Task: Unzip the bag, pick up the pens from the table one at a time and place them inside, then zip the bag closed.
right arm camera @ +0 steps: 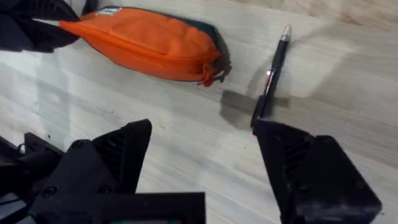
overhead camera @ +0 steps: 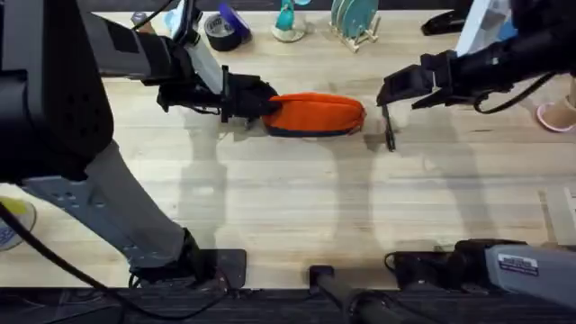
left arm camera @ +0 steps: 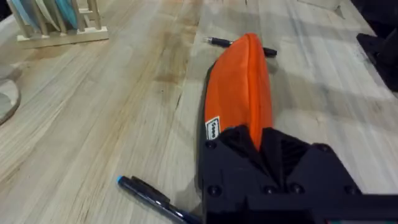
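The orange pencil pouch (overhead camera: 315, 114) lies on the desk (overhead camera: 288, 207) with the left gripper (overhead camera: 261, 101) pinching its near end, while one pen (overhead camera: 389, 129) lies just beside the far end, where the zipper pull seems to sit, and a second pen (left arm camera: 155, 200) rests by the left gripper. The right gripper (right arm camera: 205, 162) hovers with fingers spread wide, well above the first pen. The zipper looks closed, so I judge the unzip comes first: the left should hold firm while the right pinches the small pull squarely and draws it straight along the top seam.
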Motion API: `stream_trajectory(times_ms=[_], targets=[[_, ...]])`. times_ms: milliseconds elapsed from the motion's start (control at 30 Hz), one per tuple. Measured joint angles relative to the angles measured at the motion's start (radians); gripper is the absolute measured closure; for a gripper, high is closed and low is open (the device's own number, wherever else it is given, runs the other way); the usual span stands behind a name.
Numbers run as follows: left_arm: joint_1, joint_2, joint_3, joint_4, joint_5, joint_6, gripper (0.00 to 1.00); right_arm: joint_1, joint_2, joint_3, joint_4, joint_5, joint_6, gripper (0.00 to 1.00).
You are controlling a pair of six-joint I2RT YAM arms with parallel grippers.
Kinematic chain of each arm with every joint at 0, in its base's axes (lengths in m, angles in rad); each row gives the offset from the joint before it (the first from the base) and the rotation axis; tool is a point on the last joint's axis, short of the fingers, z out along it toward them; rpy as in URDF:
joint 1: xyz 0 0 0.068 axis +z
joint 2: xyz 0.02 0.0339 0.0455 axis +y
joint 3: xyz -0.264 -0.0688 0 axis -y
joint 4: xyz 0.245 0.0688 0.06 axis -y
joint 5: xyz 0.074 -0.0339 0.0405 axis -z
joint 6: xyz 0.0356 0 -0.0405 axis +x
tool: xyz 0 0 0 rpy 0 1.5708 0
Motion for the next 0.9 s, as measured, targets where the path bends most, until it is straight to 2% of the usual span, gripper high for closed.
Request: stream_trajectory(times_ms=[400,900], targets=[[0.000,0.000,0.000,0.000,0.000,0.000,0.958,-0.006,0.067,0.000,-0.008,-0.055,-0.060,0.009],[0.000,0.000,0.000,0.000,-0.001,0.000,0.958,-0.057,0.069,-0.001,0.011,-0.089,-0.112,0.006]])
